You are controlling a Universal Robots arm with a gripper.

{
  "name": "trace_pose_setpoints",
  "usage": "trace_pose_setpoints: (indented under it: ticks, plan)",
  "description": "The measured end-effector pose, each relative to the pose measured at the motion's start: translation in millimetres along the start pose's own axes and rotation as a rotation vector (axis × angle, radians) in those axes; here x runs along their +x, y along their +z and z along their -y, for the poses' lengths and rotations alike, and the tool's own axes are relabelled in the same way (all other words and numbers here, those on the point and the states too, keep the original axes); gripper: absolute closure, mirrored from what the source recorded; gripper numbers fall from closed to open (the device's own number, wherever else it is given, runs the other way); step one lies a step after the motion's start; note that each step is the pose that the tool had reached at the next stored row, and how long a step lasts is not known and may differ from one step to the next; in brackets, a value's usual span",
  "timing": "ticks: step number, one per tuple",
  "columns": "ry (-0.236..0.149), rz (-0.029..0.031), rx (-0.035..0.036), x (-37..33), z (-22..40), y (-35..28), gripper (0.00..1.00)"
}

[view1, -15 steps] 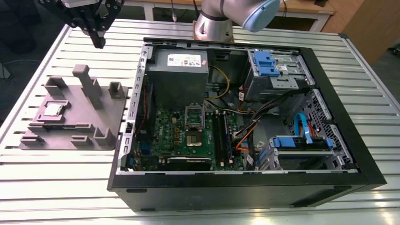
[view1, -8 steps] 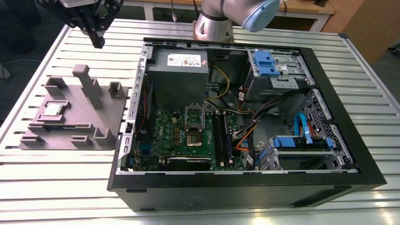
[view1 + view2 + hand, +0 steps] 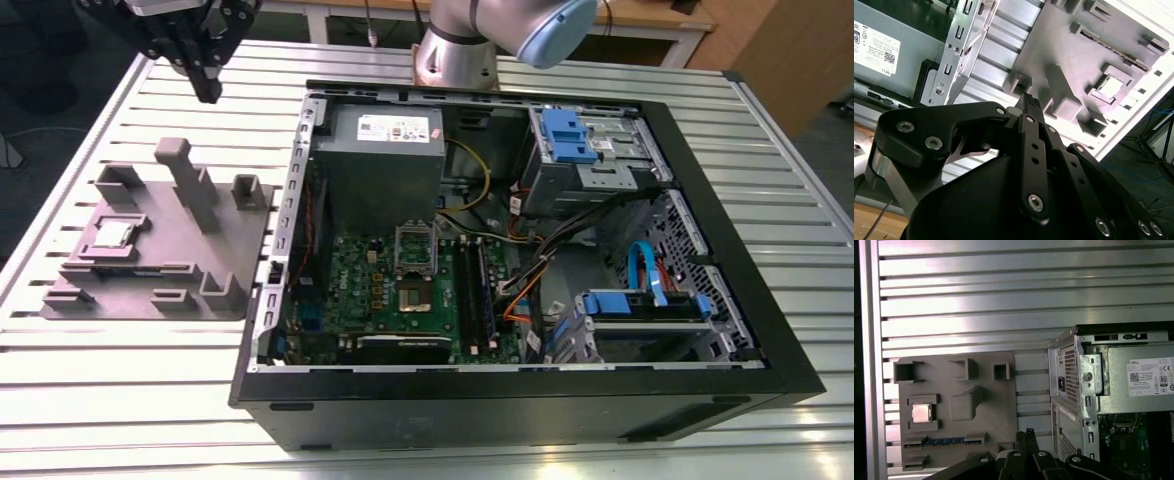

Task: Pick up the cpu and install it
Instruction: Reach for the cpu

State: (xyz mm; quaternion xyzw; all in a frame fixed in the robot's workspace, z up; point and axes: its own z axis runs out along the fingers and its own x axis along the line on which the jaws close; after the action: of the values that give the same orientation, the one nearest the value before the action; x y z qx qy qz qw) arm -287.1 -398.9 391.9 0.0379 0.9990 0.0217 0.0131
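Cpu (image 3: 920, 412) lies flat in its recess on the grey fixture (image 3: 994, 430), beside the open computer case (image 3: 534, 405). Gripper (image 3: 207, 95) hangs well apart from it, its fingers apparently pressed together and empty. Recommendation: part them fully and centre squarely over the chip's edges.

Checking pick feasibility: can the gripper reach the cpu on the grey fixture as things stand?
Probably yes: the gripper hangs above the table, the cpu lies uncovered in the fixture, and the posts stand beside it, not over it.
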Motion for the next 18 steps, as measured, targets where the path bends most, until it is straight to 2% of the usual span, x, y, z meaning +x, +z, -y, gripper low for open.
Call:
trace_pose_setpoints:
  ticks: [18]
  plan:
    - [0.000, 0.0000, 0.0000, 4.2, 0.3, -0.1, 0.90]
